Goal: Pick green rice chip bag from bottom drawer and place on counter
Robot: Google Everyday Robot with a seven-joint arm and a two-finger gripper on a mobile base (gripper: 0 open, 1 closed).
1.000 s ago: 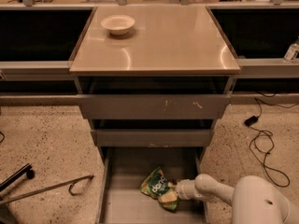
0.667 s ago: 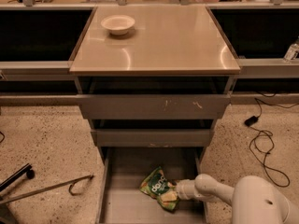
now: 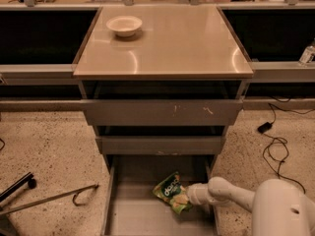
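Observation:
The green rice chip bag (image 3: 170, 190) is crinkled in the open bottom drawer (image 3: 140, 216), toward its right side. My gripper (image 3: 189, 196) is at the end of the white arm that reaches in from the lower right. It sits at the bag's right edge and grips it. The bag is held just above the drawer floor. The beige counter (image 3: 172, 45) is above, on top of the grey cabinet.
A white bowl (image 3: 124, 25) stands on the counter's back left. Two upper grey drawers (image 3: 162, 112) stick out slightly above the bottom one. Dark side shelves flank the cabinet. A black cable (image 3: 274, 149) lies on the floor at right, and a metal rod with a hook (image 3: 54, 198) at left.

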